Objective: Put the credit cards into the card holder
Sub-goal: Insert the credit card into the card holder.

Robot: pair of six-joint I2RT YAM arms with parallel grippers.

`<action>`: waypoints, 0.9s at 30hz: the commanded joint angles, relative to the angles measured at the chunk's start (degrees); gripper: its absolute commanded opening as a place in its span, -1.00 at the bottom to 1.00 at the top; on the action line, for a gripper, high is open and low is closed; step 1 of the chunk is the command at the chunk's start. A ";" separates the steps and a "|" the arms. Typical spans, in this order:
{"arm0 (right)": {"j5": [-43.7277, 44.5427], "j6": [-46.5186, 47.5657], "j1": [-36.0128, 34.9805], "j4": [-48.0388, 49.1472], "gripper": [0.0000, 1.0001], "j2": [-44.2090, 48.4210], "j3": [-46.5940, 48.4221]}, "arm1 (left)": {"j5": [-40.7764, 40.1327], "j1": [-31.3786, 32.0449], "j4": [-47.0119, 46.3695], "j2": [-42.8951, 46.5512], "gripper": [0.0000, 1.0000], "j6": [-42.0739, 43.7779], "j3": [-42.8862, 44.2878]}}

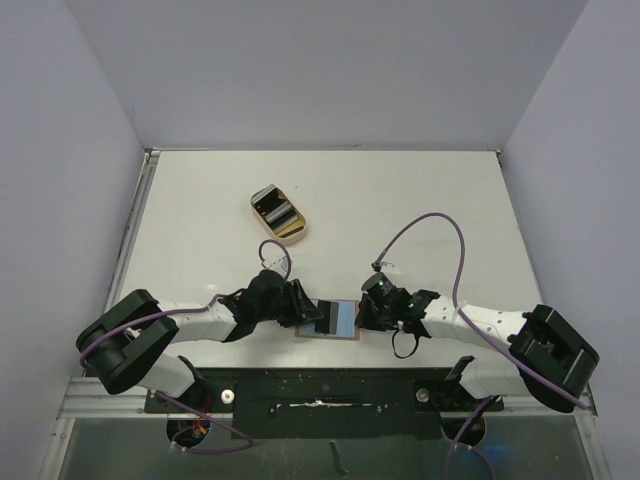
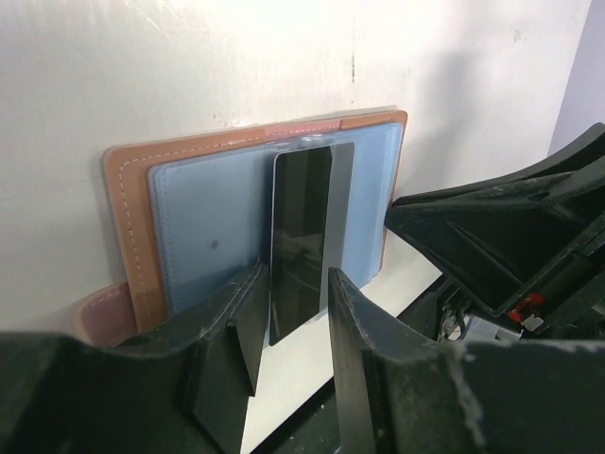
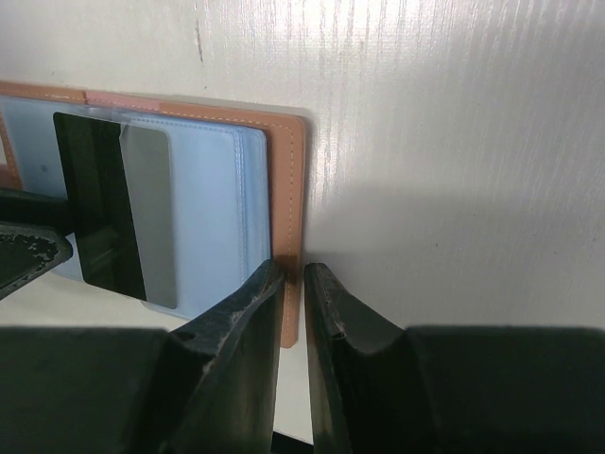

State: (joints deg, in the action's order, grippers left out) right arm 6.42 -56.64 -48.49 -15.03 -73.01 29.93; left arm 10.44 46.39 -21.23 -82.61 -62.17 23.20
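Sitting half-in holder [image 2: 208, 218] pocket at near table edge: dark card [image 2: 301, 236] | left gripper [image 2: 294, 277] jaws apart beside it, not pinching | right gripper [image 3: 293, 274] clamps holder edge | more cards [image 1: 274, 209] wait in tray [image 1: 292, 236], so early days

Stitched tan leather-like card holder [image 2: 128, 218] with smooth blue-grey lining, glossy black plastic card [image 2: 301, 236], matt white table [image 1: 400, 200]

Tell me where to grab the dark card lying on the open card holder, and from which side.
Take the dark card by the end at the card holder's edge by the left gripper, coming from that side. It lies flat and thin, so likely only there can jaws close on its long edges.
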 commanded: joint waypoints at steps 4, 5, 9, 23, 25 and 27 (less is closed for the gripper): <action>1.73 -0.19 -0.53 1.93 -0.65 0.56 0.26 | -4.14 0.87 5.80 1.49 -0.31 4.07 2.72; 1.68 -0.14 -0.51 1.93 -0.65 0.51 0.30 | -4.48 1.01 6.41 1.49 -0.31 4.23 3.02; 1.76 -0.05 -0.57 2.10 -0.65 0.42 0.30 | -4.47 1.68 5.68 1.70 -0.30 4.18 3.47; 0.71 0.47 -0.62 4.20 -0.67 -0.58 0.11 | -4.57 5.44 4.97 -3.33 -0.60 5.05 8.44; 0.70 0.48 -0.64 4.31 -0.68 -0.76 0.21 | -4.83 5.84 4.71 -3.42 -0.59 5.32 8.84; 0.70 0.69 -0.57 4.47 -0.68 -0.88 0.29 | -4.74 6.06 4.46 -3.72 -0.53 5.62 9.28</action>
State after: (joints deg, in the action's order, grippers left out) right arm 6.44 -56.38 -48.49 -13.63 -73.08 29.91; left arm 6.61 51.72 -15.73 -86.00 -58.17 29.67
